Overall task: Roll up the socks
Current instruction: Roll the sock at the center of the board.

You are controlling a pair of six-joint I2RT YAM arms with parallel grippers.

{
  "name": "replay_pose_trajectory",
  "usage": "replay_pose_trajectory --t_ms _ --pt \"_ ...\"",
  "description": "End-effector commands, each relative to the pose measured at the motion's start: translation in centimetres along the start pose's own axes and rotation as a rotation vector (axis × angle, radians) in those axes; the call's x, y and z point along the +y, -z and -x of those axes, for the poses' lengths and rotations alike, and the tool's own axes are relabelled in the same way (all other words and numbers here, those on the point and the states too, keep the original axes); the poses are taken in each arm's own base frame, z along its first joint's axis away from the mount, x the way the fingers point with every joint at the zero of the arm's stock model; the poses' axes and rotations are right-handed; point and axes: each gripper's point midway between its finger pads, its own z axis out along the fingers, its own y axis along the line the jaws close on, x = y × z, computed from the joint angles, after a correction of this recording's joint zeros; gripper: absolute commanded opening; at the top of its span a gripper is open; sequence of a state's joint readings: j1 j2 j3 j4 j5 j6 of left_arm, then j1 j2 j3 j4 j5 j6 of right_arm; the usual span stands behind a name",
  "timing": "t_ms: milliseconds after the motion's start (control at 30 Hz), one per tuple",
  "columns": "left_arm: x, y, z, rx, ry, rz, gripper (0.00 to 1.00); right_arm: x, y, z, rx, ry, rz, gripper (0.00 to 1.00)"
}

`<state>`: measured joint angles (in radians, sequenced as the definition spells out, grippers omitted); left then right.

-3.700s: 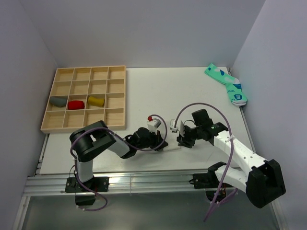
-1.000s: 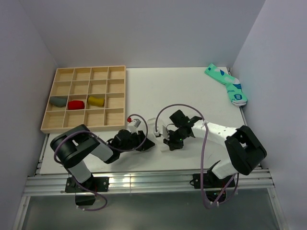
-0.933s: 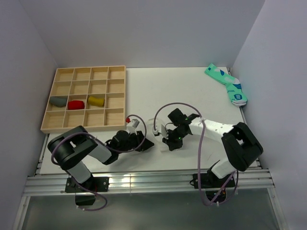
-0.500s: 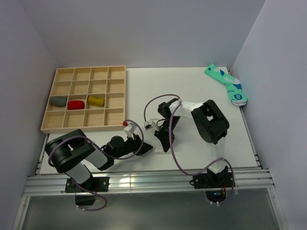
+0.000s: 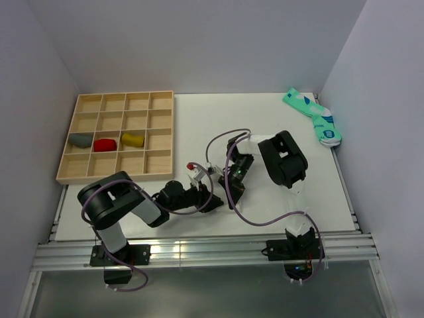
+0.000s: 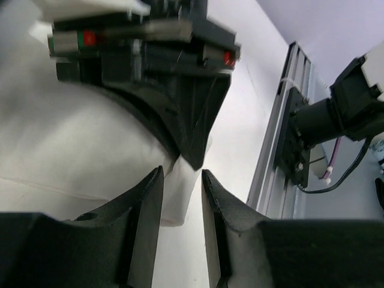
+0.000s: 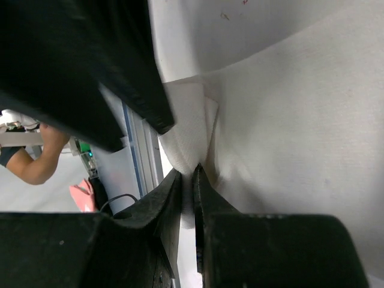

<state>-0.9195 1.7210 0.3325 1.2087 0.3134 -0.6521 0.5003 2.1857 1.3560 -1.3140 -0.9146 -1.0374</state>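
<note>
A white sock (image 6: pixel 78 150) lies flat on the white table between the two grippers. In the right wrist view my right gripper (image 7: pixel 185 171) is shut on a raised fold of this white sock (image 7: pixel 288 108). My left gripper (image 6: pixel 181 174) stands open, and the sock's end reaches partly between its fingers. The right gripper's black fingers (image 6: pixel 186 132) point down just beyond it. From above, the left gripper (image 5: pixel 211 201) and right gripper (image 5: pixel 232 192) nearly meet near the table's front. A mustard-yellow sock bundle (image 5: pixel 132 140) lies in a cell of the wooden tray (image 5: pixel 159 132).
Grey (image 5: pixel 81 140) and red (image 5: pixel 105 144) bundles sit in the tray cells beside the yellow one. Teal patterned socks (image 5: pixel 315 118) lie at the far right corner. A metal rail (image 5: pixel 199 248) runs along the table's front edge.
The right arm has folded in, its elbow swinging from the right side toward the table's middle. The left gripper is still close to the right gripper.
</note>
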Motion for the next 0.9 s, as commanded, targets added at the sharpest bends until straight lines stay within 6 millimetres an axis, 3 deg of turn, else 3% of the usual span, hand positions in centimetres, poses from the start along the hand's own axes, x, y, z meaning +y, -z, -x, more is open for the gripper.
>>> replay_pose_trajectory --t_ms 0,500,600,733,800,867 --pt "-1.4 -0.6 0.0 0.009 -0.05 -0.093 0.38 1.5 0.6 0.0 0.001 -0.05 0.046 0.13" --pt "-0.6 -1.1 -2.7 0.074 -0.018 -0.085 0.4 0.6 0.6 0.4 -0.009 -0.069 0.002 0.13" --pt "0.1 -1.2 -3.1 0.09 -0.011 -0.047 0.33 0.2 0.7 0.5 -0.016 -0.07 -0.036 0.13" --pt "0.6 -1.3 -3.9 0.118 0.003 -0.017 0.08 -0.2 1.1 0.9 -0.036 -0.071 -0.1 0.19" --pt "0.8 -1.2 -4.3 0.128 0.014 -0.011 0.0 -0.6 1.5 1.3 -0.055 -0.047 -0.157 0.23" --pt "0.9 -0.9 -4.8 0.133 0.043 -0.01 0.0 -0.6 1.9 1.6 -0.076 -0.05 -0.2 0.27"
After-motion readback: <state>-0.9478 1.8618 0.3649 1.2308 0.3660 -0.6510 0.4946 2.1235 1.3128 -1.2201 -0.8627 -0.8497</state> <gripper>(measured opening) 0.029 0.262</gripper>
